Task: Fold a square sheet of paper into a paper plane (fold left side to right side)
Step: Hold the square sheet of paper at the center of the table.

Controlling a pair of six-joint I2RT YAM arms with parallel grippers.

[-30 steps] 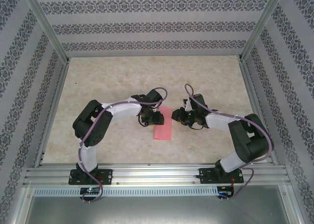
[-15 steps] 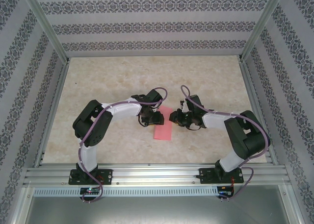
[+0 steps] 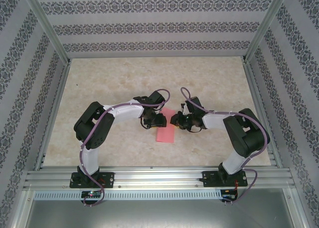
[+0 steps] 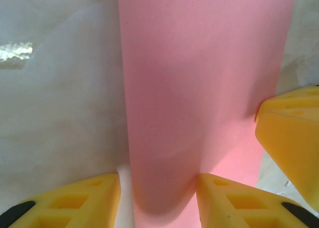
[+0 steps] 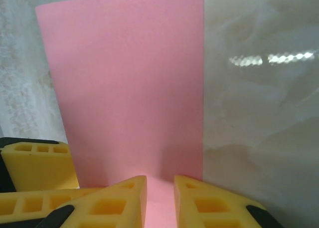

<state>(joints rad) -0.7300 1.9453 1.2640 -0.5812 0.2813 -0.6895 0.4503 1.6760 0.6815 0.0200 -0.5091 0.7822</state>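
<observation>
The square sheet of paper [image 3: 165,133] is salmon pink and lies mid-table as a narrow folded strip. In the left wrist view the sheet [image 4: 199,63] has a raised, rounded fold running away from the camera. My left gripper [image 3: 157,120] is at the strip's far left edge. It [image 4: 158,182] is open and straddles that fold, which touches only the right finger. My right gripper [image 3: 175,121] faces it from the strip's right. It [image 5: 160,182] has its jaws a narrow gap apart, low over the flat sheet [image 5: 129,78]. No paper plane shape shows.
The two grippers are almost tip to tip: a right-gripper finger [image 4: 291,138] shows in the left wrist view, and a left-gripper finger [image 5: 40,163] in the right wrist view. The marble table [image 3: 109,78] has free room far and left. An aluminium rail [image 3: 159,177] runs along the near edge.
My right gripper has slid left onto the sheet's right edge, closer to the left gripper, and its jaws have narrowed slightly. The left arm and the sheet have stayed put.
</observation>
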